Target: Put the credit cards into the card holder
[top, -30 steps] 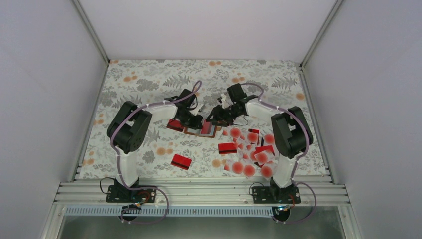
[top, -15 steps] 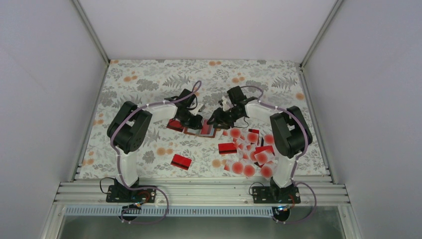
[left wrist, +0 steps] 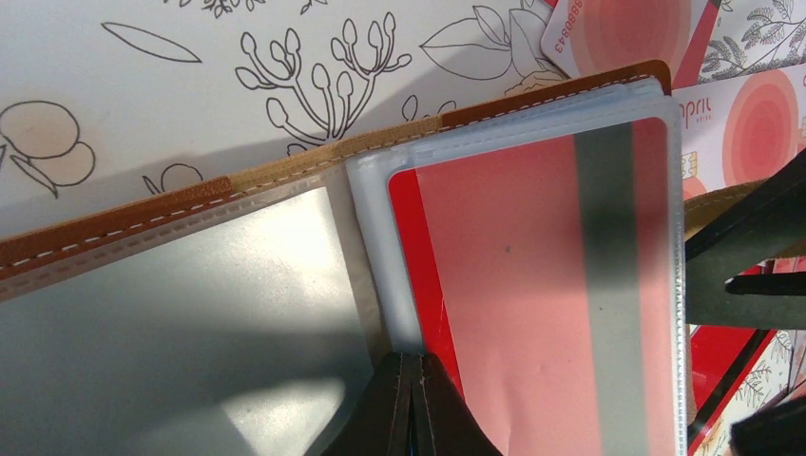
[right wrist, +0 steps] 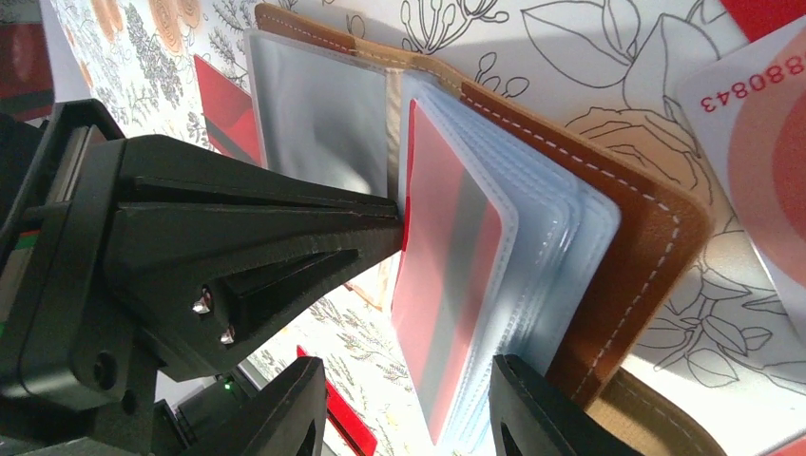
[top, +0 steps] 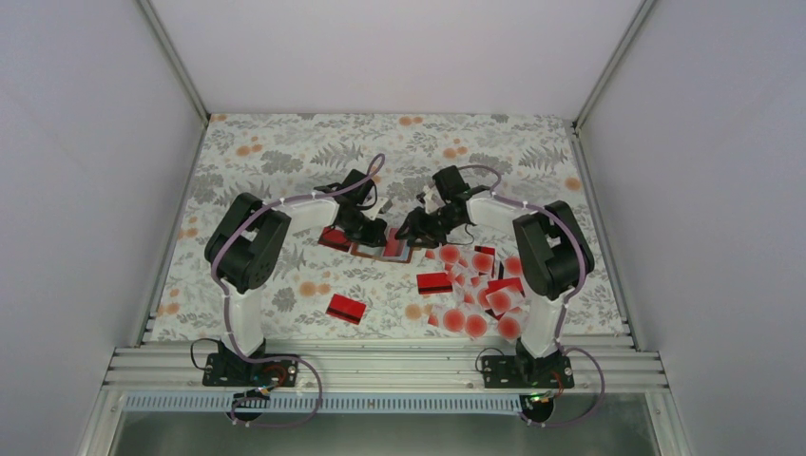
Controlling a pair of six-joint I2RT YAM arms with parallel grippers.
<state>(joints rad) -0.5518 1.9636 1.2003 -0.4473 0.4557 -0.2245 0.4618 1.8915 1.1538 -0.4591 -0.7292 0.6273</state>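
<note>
The brown card holder (top: 385, 249) lies open on the floral table, its pale inside up (left wrist: 190, 313). A red card with a grey stripe (left wrist: 532, 285) sits in the top clear sleeve (right wrist: 447, 285). My left gripper (left wrist: 415, 370) is shut, with nothing seen between its tips, which press down at the holder's fold (right wrist: 392, 204). My right gripper (right wrist: 409, 418) is open, its fingers astride the free edge of the sleeve stack, and there is a gap between the left finger and the card. In the top view both grippers (top: 377, 234) (top: 407, 231) meet over the holder.
Several loose credit cards (top: 480, 290), red ones and whitish ones with red dots, are heaped to the right of the holder. Single red cards lie at the front left (top: 346, 309) and centre (top: 434, 282). A whitish card (right wrist: 760, 123) lies right beside the holder's brown cover (right wrist: 627, 247).
The right arm's wrist has shifted very slightly. The left arm and the holder stay where they were.
</note>
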